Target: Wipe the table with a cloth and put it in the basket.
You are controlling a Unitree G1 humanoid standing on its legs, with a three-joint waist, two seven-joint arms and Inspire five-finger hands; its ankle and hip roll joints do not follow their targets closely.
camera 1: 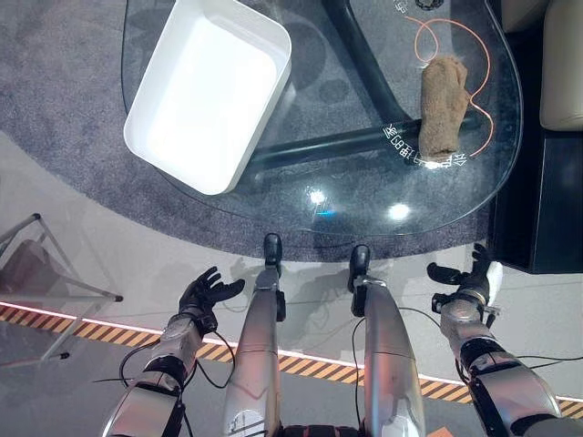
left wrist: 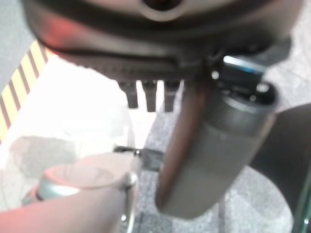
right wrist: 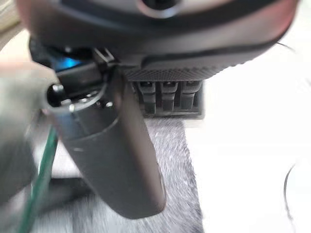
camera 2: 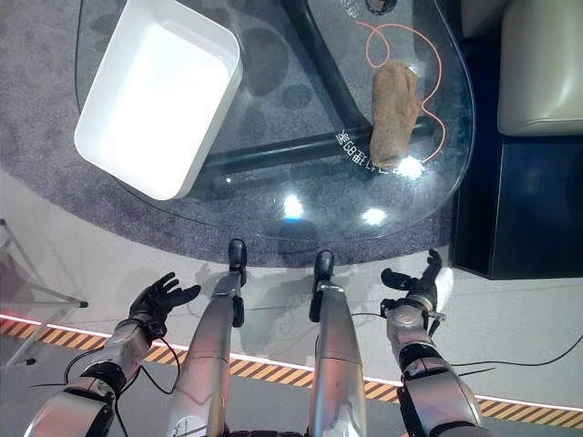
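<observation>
Glass makes up the surface, a rounded clear top on dark legs, standing on a grey carpet that meets a pale floor. In the left eye view a yellow-and-black striped line crosses the floor near the robot, a pale cushioned seat sits at the far right, and a thin metal stand shows at the left edge. A white basket, rectangular and holding nothing, sits on the left part of the surface. The cloth, tan and rolled, lies on the right part, well apart from the basket, its long axis running from the near edge toward the far edge. An orange cord loops around it.

The right eye view shows the left robot hand low over the floor, fingers spread and released, and the right robot hand likewise loose with a white cover on its back, both short of the surface.

The left wrist view shows that hand's fingers straight, gripping nothing, above pale floor and carpet.

The right wrist view shows straight fingers and a thumb above carpet, holding nothing.
</observation>
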